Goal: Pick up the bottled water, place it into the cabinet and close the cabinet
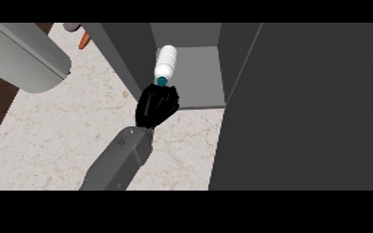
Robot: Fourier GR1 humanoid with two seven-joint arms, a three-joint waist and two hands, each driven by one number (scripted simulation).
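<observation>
The bottled water is white and ribbed, with a teal cap end pointing back at my hand. My left hand is shut on that lower end and holds the bottle out over the front edge of the open cabinet's shelf. The grey forearm comes in from the lower edge at the left. The cabinet's left wall stands just left of the bottle. The right hand shows nowhere in the head view.
A large dark panel, the cabinet door, fills the right side of the view. A big light grey rounded object lies at the upper left. A small orange item sits on the marble counter near the back.
</observation>
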